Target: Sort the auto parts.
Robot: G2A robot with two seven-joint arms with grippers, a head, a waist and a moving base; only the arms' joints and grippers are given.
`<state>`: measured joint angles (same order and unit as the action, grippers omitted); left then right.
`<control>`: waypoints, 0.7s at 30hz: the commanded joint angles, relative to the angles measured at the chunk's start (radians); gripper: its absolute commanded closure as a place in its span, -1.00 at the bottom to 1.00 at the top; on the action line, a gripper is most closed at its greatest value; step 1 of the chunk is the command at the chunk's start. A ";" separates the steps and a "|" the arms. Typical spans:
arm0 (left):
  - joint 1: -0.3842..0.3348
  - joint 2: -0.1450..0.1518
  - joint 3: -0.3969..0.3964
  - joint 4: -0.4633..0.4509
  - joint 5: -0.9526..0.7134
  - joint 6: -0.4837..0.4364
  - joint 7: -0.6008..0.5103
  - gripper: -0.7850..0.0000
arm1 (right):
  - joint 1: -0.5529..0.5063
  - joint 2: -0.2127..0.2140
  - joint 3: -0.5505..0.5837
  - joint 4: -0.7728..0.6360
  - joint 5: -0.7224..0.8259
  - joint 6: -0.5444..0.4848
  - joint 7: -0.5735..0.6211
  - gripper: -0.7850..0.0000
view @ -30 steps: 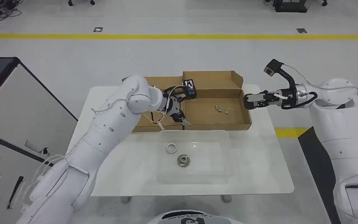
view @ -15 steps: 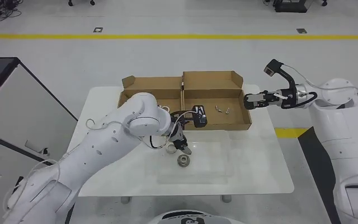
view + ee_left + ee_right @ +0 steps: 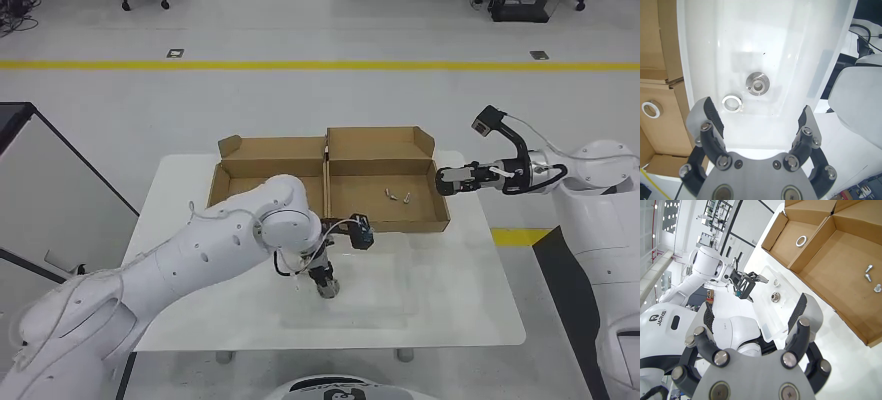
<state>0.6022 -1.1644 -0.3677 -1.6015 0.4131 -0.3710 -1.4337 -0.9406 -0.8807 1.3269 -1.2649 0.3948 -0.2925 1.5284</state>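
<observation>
The left tool (image 3: 757, 108) hangs with its fingers spread and nothing between them, just below the centre of the top view, over the clear tray (image 3: 810, 56) on the white worktop (image 3: 460, 290). In the tray a flanged hub (image 3: 757, 86) and a plain metal ring (image 3: 732, 103) lie just beside each other, apart from the fingers. Above them in the top view stand two cardboard boxes. The left box (image 3: 250, 185) holds a white ring (image 3: 650, 111) and the right box (image 3: 360, 185) holds three small bolts (image 3: 867, 277). The right tool (image 3: 755, 306), also spread and empty, sits at centre right, just off the right box's end
</observation>
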 commanded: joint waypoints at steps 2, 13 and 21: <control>-0.006 -0.017 0.021 0.023 -0.005 0.012 0.000 -1.00 | 0.000 0.000 0.000 0.000 0.000 0.000 0.000 -1.00; 0.007 -0.023 0.036 0.024 0.041 0.019 0.029 -1.00 | 0.000 0.000 0.000 0.000 0.000 0.000 0.000 -1.00; 0.023 -0.035 0.063 0.046 0.094 0.038 0.016 -1.00 | 0.000 0.000 0.000 0.000 0.000 0.000 0.000 -1.00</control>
<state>0.6242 -1.1976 -0.3081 -1.5610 0.4994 -0.3358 -1.4143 -0.9406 -0.8807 1.3269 -1.2649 0.3948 -0.2925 1.5284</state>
